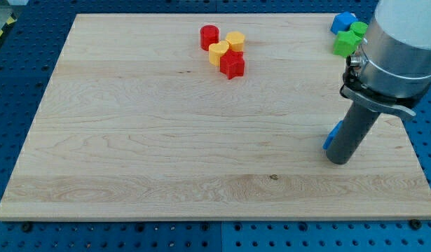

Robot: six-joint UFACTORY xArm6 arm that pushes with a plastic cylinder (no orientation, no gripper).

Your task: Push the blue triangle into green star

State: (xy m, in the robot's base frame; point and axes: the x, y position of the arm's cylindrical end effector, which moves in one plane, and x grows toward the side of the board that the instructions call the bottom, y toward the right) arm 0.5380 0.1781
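Note:
A small blue block, likely the blue triangle (331, 136), peeks out from the left side of my rod at the view's right; most of it is hidden behind the rod. My tip (339, 159) rests on the board just below and right of it, touching or nearly touching. The green star (345, 44) lies near the view's top right corner, well above the blue triangle. The arm's grey body covers part of that corner.
A second green block (359, 29) and a blue block (343, 21) sit against the green star. A cluster at top centre holds a red cylinder (209, 36), yellow hexagon (235, 40), yellow heart (218, 52) and red star (232, 66). The board's right edge (411, 150) is close.

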